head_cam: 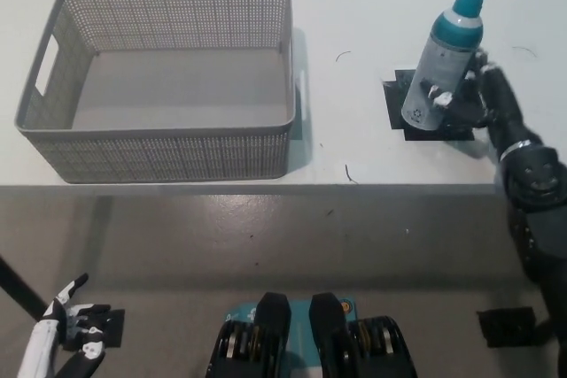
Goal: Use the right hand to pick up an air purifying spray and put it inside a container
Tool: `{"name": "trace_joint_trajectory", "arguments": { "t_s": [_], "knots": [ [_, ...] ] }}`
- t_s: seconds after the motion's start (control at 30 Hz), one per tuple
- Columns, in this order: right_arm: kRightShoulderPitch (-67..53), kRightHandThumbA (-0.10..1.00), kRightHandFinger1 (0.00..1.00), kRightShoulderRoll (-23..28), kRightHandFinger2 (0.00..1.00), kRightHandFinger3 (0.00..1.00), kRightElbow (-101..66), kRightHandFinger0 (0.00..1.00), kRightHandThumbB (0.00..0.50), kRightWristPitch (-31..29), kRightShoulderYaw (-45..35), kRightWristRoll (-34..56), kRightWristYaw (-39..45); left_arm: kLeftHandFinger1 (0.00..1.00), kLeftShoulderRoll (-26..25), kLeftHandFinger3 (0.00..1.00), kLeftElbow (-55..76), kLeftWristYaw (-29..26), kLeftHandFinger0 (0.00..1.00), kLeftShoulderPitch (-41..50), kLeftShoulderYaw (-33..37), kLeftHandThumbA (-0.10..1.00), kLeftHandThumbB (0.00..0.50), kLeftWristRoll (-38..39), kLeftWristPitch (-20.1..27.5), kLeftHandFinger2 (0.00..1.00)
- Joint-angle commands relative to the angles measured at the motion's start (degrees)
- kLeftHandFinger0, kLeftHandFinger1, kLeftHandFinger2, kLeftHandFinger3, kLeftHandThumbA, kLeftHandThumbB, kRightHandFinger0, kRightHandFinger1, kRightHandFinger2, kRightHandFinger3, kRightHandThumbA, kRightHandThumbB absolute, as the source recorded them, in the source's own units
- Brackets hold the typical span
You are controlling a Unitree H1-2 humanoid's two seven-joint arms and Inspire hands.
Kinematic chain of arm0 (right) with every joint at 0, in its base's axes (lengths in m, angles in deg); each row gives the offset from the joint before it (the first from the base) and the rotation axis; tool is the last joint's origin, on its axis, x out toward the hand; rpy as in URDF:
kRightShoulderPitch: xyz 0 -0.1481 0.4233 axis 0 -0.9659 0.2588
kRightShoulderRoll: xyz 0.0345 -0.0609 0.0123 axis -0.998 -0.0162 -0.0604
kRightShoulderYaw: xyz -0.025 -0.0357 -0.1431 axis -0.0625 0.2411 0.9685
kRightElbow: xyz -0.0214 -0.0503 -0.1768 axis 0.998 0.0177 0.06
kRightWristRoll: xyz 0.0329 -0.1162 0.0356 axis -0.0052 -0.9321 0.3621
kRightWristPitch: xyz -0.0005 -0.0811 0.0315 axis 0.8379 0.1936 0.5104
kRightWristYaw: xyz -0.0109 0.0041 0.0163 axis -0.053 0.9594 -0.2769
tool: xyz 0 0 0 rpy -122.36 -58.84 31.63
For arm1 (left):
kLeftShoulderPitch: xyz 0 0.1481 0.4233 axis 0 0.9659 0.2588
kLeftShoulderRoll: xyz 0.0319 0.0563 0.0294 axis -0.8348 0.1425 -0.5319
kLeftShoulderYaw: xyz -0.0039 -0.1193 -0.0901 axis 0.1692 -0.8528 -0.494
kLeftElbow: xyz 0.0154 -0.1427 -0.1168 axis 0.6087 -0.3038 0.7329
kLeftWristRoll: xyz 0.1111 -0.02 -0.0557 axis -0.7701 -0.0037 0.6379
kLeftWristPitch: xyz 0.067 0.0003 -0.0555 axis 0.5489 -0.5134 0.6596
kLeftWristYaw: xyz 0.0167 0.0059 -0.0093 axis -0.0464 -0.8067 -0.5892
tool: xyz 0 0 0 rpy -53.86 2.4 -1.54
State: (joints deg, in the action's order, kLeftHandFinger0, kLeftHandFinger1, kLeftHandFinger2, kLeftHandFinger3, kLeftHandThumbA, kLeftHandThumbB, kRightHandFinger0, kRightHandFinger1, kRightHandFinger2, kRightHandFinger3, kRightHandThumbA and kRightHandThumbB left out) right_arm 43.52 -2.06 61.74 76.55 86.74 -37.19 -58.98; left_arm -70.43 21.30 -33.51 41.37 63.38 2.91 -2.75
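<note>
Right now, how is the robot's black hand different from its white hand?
The black right hand is up on the white table, open around the spray bottle. The white left hand hangs low below the table edge, holding nothing, fingers apart. The black one is working; the white one rests. Both belong to the robot.

1. A white flat table [372, 6] fills the upper half, from 9 to 3 o'clock.
2. A black square tape patch [396, 99] lies on it at 2 o'clock.
3. A grey smooth floor [266, 245] spans below the table edge.
4. A small black block [507, 327] sits on it at 4 o'clock.
</note>
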Motion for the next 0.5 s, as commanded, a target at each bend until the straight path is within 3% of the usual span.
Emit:
{"name": "trace_joint_trajectory", "arguments": {
  "t_s": [0.0,0.17,0.27,0.3,0.33,0.37,0.4,0.47],
  "knots": [
    [4.38,0.65,1.00,-0.34,1.00,1.00,5.09,1.00,0.490,-5.45,-0.50,1.80,-2.03,0.55,-0.30,0.92,2.18,-1.23,0.48,-0.39,-0.59,0.16,0.439,-0.04,1.05,0.64],
    [4.77,0.59,1.00,-0.95,1.00,1.00,10.49,1.00,0.500,-8.11,-0.07,1.78,-2.61,0.55,-0.63,0.92,2.87,-0.82,0.47,-0.27,-0.72,0.14,0.447,0.16,0.18,0.65],
    [5.22,0.49,1.00,-2.07,1.00,1.00,13.04,1.00,0.500,-9.56,-0.53,1.26,-8.22,0.54,-0.58,0.94,2.72,-1.03,0.45,-0.45,-0.86,0.10,0.450,0.25,0.68,0.65],
    [4.39,0.09,1.00,-3.55,1.00,0.96,11.31,1.00,0.400,-10.68,-3.05,2.54,-14.02,0.54,-0.57,0.95,2.74,-1.04,0.45,-0.44,-0.82,0.09,0.450,0.20,0.77,0.65],
    [3.97,-0.03,0.78,-4.05,0.78,0.74,11.14,0.77,0.361,-13.25,-3.29,1.93,-17.25,0.55,-0.51,0.96,2.77,-1.17,0.45,-0.43,-0.83,0.07,0.454,0.07,0.95,0.65],
    [3.59,-0.10,0.47,-4.32,0.52,0.52,11.09,0.44,0.348,-15.18,-3.30,1.32,-18.79,0.55,-0.44,0.98,2.77,-1.30,0.45,-0.42,-0.86,0.06,0.457,0.02,1.15,0.66],
    [2.91,-0.10,0.35,-4.56,0.40,0.43,10.70,0.34,0.331,-16.22,-3.30,1.40,-18.13,0.56,-0.32,1.00,3.18,-1.26,0.45,0.11,-0.85,0.07,0.459,0.01,0.87,0.66],
    [2.03,-0.10,0.33,-4.99,0.37,0.40,9.53,0.32,0.344,-17.22,-2.97,0.90,-18.26,0.57,-0.12,1.00,2.92,-1.34,0.45,0.46,-0.91,0.05,0.471,0.35,1.38,0.66]
  ]
}}
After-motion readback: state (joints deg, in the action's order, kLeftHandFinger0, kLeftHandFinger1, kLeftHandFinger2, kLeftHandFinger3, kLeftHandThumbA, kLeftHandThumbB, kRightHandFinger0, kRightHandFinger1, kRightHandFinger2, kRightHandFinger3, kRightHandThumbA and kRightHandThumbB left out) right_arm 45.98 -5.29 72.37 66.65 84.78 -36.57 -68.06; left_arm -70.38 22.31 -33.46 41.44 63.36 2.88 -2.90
